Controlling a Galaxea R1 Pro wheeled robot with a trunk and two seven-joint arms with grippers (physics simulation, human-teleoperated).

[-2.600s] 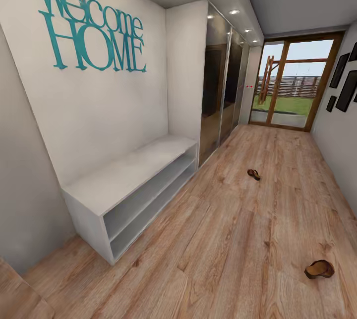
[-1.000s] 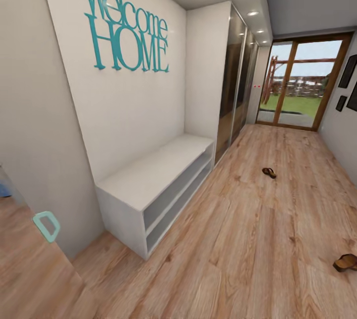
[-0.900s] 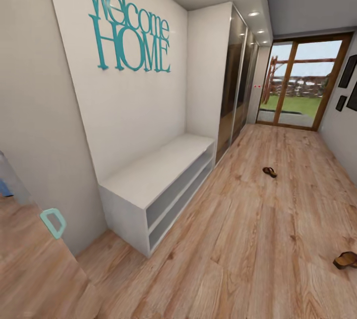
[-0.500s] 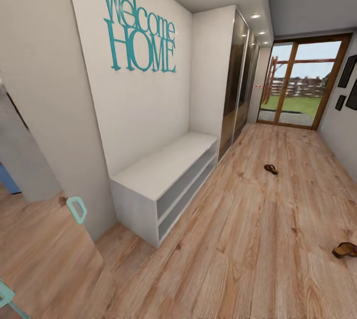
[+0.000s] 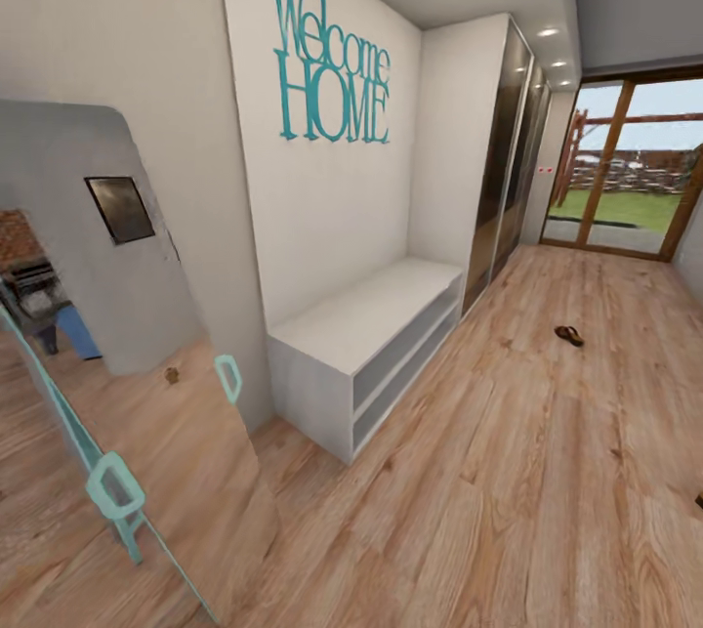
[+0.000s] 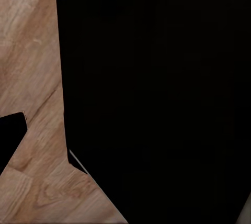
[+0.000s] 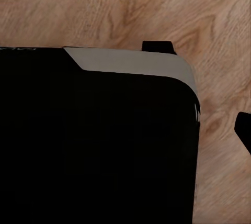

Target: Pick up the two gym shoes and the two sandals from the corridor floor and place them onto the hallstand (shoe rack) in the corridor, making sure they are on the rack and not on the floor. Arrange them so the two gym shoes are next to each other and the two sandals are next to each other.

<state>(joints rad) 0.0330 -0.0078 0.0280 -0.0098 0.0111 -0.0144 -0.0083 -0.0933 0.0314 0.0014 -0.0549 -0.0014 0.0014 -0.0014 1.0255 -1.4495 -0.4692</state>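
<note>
One brown sandal (image 5: 568, 335) lies on the wood-plank corridor floor (image 5: 508, 472), far down the hall toward the glass door. A sliver of the other sandal (image 5: 699, 501) shows at the right edge of the head view. The gym shoes are out of view. In both wrist views a large black body covers bare floor planks (image 6: 31, 51) (image 7: 130, 9). Small dark shapes sit at the picture edges there, and I cannot tell how the fingers stand.
The hallstand, a plain low white bench (image 5: 371, 311) with two open shelves, stands against the left wall under teal "Welcome HOME" lettering (image 5: 332, 62). A leaning mirror (image 5: 107, 374) with teal clips is at near left. Dark wardrobe doors (image 5: 513, 159) and a glass door (image 5: 635, 169) lie beyond.
The camera has swung, shifting the whole picture. The mirror has come into view at the left and the nearer sandal has slid to the right edge. The things themselves have not moved.
</note>
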